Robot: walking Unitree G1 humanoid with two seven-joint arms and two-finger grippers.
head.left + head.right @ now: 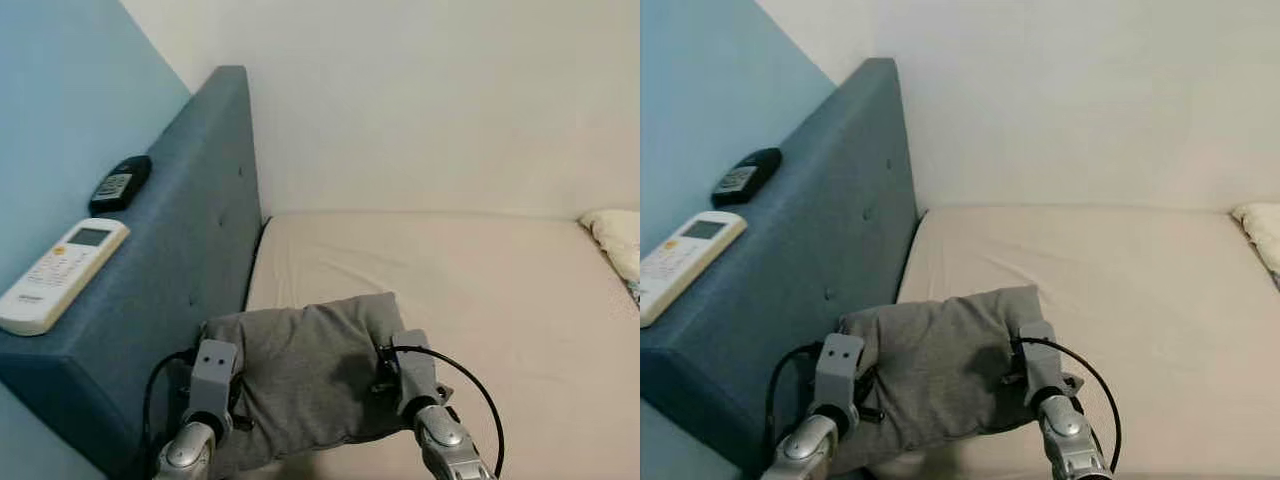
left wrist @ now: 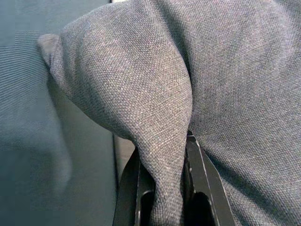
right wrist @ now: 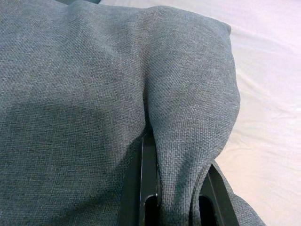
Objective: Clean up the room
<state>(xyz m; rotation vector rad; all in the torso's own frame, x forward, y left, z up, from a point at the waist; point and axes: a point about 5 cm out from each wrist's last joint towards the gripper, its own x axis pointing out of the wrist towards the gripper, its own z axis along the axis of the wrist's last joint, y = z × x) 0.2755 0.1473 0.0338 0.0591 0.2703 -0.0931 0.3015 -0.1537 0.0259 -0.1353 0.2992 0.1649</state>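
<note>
Both grippers are gripping one grey pillow (image 1: 300,375) by its ends: the left gripper (image 2: 162,188) is pinching a fold at the end nearest the headboard (image 1: 190,250), the right gripper (image 3: 176,188) a fold at the other end. Sharing the load is probably keeping the soft pillow level above the mattress (image 1: 470,290), near the headboard, where it likely belongs. Two remotes (image 1: 60,275) are lying on the headboard's top.
</note>
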